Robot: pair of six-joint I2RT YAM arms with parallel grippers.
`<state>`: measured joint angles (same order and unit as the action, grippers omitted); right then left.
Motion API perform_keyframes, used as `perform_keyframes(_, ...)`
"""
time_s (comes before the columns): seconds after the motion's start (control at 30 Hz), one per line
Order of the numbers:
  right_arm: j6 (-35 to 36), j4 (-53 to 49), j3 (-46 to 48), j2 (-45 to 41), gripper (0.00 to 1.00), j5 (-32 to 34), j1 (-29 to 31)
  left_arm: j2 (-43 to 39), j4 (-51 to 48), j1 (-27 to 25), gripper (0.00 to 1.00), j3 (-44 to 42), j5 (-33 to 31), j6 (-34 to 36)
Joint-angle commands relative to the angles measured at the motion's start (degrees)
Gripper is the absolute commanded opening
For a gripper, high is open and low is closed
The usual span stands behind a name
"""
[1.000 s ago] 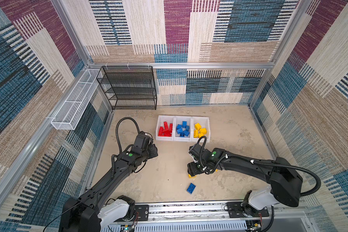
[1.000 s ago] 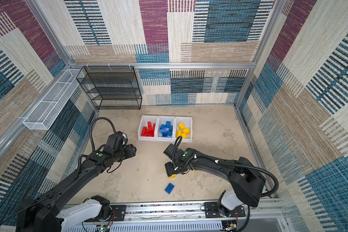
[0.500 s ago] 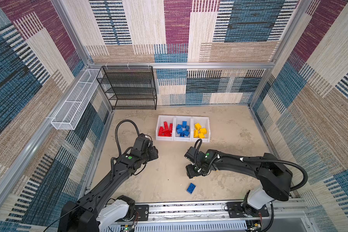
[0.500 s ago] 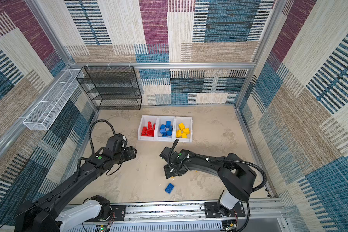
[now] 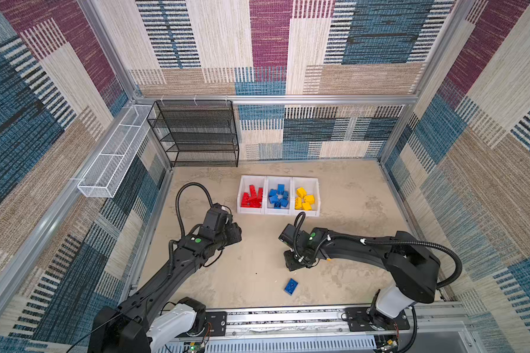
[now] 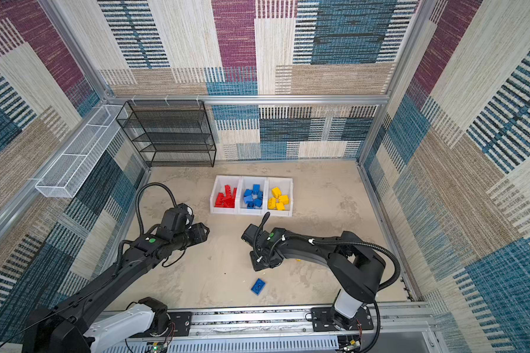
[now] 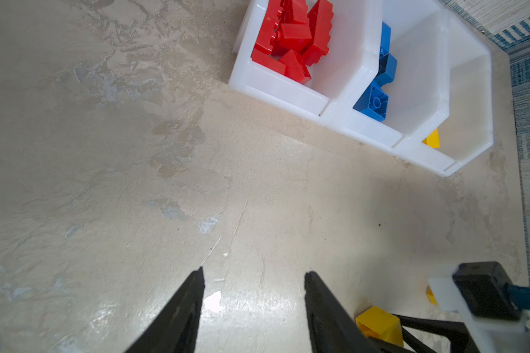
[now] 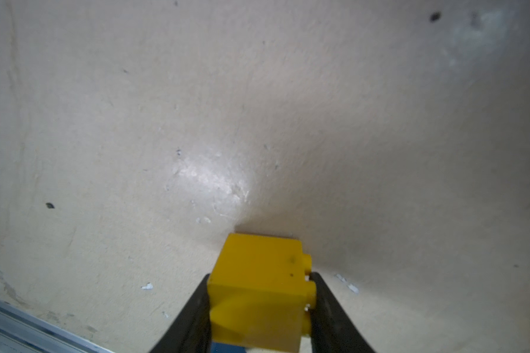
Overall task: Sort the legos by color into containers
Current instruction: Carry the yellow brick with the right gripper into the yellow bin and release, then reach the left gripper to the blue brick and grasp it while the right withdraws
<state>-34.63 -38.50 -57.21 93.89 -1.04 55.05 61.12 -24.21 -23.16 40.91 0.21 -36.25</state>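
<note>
Gripping yellow lego (image 8: 254, 269): right gripper (image 8: 260, 276), jaws clamped on its sides. Left gripper (image 7: 254, 271): jaws apart, empty. Blue lego (image 5: 291, 286): loose, near right gripper.

Right end effector (image 8: 260, 276) has closed on the yellow lego (image 8: 254, 293) (apparently gripping it).

- A robot test cell in a lab: aluminium frame (image 5: 276, 99) walled on three sides with patterned carpet panels (image 5: 270, 45).
- Two black robot arms (image 5: 172, 269) bolted to a metal rail (image 5: 288, 319) edging a beige stone-look counter (image 5: 257, 244).
</note>
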Motion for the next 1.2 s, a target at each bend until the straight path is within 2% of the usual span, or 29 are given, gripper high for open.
perform_keyframes(0.0, 0.82, -0.36, -1.71, -1.19, 0.43, 1.73, -0.15, -0.05, 0.87, -0.05, 0.57, -0.17, -0.19, -0.84)
perform_keyframes(0.13, 5.24, -2.46, -6.42, -2.46, 0.43, 2.95, -3.43, -0.04, 0.79, 0.04, 0.57, -0.06, 0.13, -0.81)
perform_keyframes(0.3, 14.73, -3.60, -16.93, -1.01, 0.44, 5.63, -13.94, 0.05, 0.83, -0.05, 0.57, 0.16, 1.17, -0.80)
perform_keyframes(0.47, 21.64, -0.82, -26.50, 5.69, 0.44, 5.97, -24.48, -0.21, 0.31, -0.55, 0.57, 0.10, 1.73, -1.21)
perform_keyframes(0.57, 23.66, 0.52, -31.09, 10.82, 0.44, 5.58, -27.83, -0.37, 0.36, -1.48, 0.57, -0.38, 1.47, -1.59)
perform_keyframes(0.93, 24.91, 2.29, -40.20, 22.08, 0.46, 4.66, -34.29, 0.57, -0.13, -6.44, 0.57, -0.65, -0.02, -2.06)
perform_keyframes(1.17, 25.14, 1.68, -42.96, 23.76, 0.65, 3.50, -35.08, 1.32, -0.66, -9.09, 0.57, -0.47, -1.00, -2.29)
